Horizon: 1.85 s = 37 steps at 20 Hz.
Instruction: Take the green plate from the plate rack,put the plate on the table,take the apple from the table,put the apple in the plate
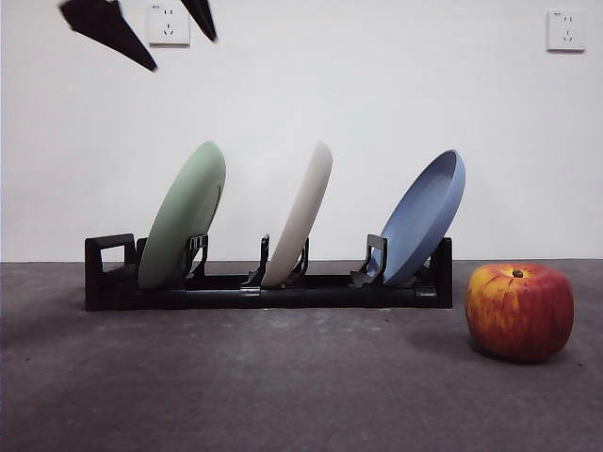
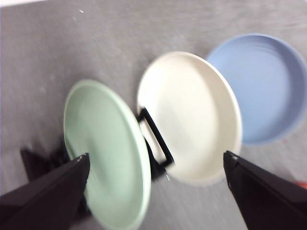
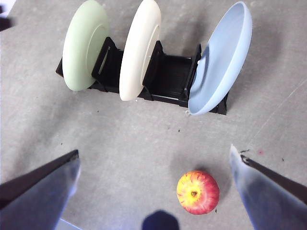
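Currently three plates in plate rack (image 1: 268,292): green plate (image 1: 185,215), cream plate (image 1: 301,212), blue plate (image 1: 426,215); one apple (image 1: 519,311) on desk (image 1: 283,386); left tool (image 2: 156,160) spread above green plate, right tool (image 3: 153,155) spread, empty.

Your left gripper with two black pointed jaws (image 2: 156,165) hangs up high, and its jaws are spread wide apart. Your right gripper with two dark jaws (image 3: 153,158) is up high too, jaws wide.

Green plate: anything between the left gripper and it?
Nothing visible. The left gripper hangs open above the green plate, which stands at the plate rack handle end; the cream plate stands one slot over.
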{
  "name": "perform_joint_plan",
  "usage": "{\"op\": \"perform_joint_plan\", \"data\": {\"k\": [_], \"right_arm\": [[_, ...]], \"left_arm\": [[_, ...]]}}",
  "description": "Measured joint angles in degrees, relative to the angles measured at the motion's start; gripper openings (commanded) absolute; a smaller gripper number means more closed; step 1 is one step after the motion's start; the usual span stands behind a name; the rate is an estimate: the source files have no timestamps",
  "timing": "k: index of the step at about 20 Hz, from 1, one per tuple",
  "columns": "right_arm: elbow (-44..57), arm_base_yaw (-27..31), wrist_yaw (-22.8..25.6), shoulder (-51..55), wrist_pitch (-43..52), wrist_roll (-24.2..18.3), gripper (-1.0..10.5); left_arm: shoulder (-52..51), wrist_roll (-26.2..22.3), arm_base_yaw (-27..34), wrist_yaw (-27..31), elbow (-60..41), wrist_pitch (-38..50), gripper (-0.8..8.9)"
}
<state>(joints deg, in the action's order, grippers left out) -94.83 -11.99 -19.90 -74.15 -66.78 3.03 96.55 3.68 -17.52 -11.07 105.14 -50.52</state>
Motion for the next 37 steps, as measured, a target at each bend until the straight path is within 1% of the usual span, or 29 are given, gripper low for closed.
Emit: {"op": "perform_joint_plan", "data": {"k": [2,4,6,10,14,15,17,18,21,24,27,31,33,37], "right_arm": [[0.00,0.00,0.00,-0.13,0.04,0.00,6.9],[0.00,0.00,0.02,-0.35,0.07,0.00,6.9],[0.00,0.00,0.66,-0.39,0.07,0.11,6.9],[0.00,0.00,1.92,-0.42,0.15,0.15,6.9],[0.00,0.00,2.49,-0.46,0.22,0.15,6.9],[0.00,0.00,2.56,-0.46,0.26,0.17,6.9],[0.00,0.00,2.67,-0.46,0.35,0.15,6.9],[0.00,0.00,2.89,-0.46,0.35,0.17,6.9],[0.00,0.00,2.99,-0.46,0.35,0.15,6.9],[0.00,0.00,2.99,-0.46,0.35,0.15,6.9],[0.00,0.00,2.99,-0.46,0.39,0.15,6.9],[0.00,0.00,2.99,-0.46,0.42,0.17,6.9],[0.00,0.00,3.02,-0.46,0.42,0.15,6.9],[0.00,0.00,3.02,-0.46,0.46,0.17,6.9]], "left_arm": [[4.46,0.00,-1.46,1.53,4.35,-0.07,4.67],[8.37,0.00,-2.40,4.42,8.13,-1.40,4.67],[11.45,0.00,-2.54,6.08,9.84,-1.92,4.67],[15.76,0.00,-2.47,6.58,9.90,-4.02,4.67],[17.73,-0.02,-2.19,6.60,9.90,-5.40,4.63],[17.75,-0.04,-2.14,6.60,9.90,-5.40,4.15],[17.75,-0.07,-2.03,6.60,9.90,-5.40,2.27],[17.75,-0.20,-2.03,6.60,9.90,-5.68,1.58],[17.75,-0.70,-1.99,6.60,9.90,-6.71,-0.15],[17.75,-1.09,-1.99,6.12,9.92,-7.13,-0.09],[17.79,-0.79,-2.16,4.44,9.92,-7.26,-0.09],[17.88,-0.90,-2.16,4.42,11.65,-8.79,-0.09],[17.99,-0.90,-2.25,2.71,15.39,-10.01,-0.09],[17.99,-1.11,-3.43,0.74,29.62,-13.73,-0.09]]}}
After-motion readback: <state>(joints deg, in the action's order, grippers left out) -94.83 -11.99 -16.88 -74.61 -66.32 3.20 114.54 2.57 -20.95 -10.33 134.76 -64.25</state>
